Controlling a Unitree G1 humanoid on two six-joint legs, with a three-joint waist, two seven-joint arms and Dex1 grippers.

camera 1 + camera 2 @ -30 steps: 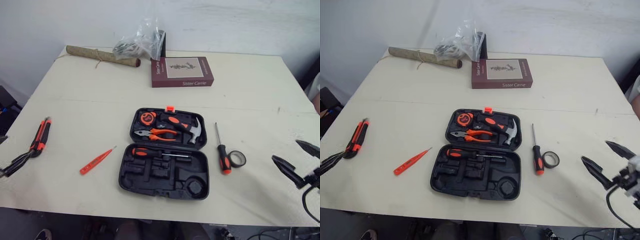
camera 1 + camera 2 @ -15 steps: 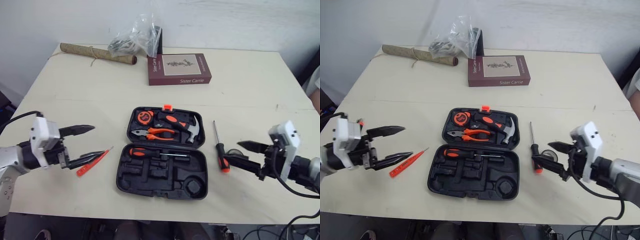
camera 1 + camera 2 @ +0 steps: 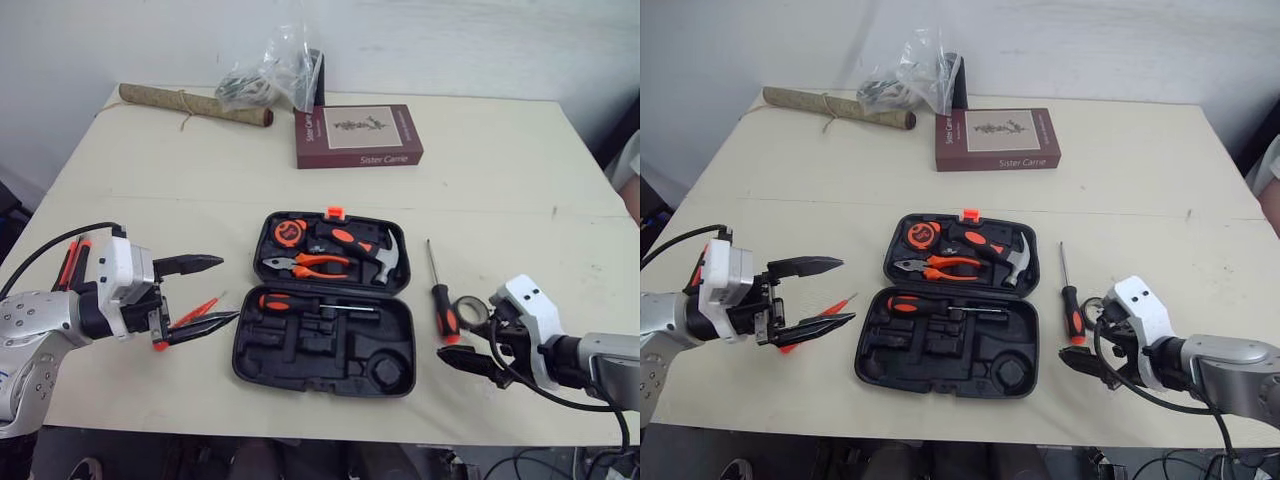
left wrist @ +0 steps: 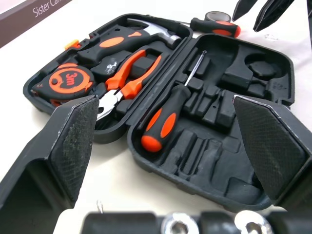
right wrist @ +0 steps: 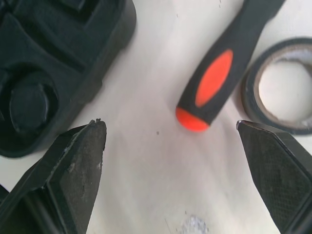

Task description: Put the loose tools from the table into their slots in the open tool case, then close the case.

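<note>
Right gripper [image 5: 168, 123] has dropped down to the butt end of the loose screwdriver [image 3: 445, 310], tape roll [image 3: 471, 312] just beside its handle. Left gripper [image 3: 228, 289] has slid in over the orange tester pen [image 3: 200, 308], next to the open tool case [image 3: 325, 345]. Both claws wide apart, empty.

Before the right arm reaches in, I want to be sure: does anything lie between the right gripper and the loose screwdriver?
Nothing visible. The right gripper is open, with bare table up to the handle of the loose screwdriver. The tape roll lies beside that handle, not in the way.

Left gripper [image 3: 228, 289], right gripper [image 5: 169, 123]: fingers spread wide.
</note>
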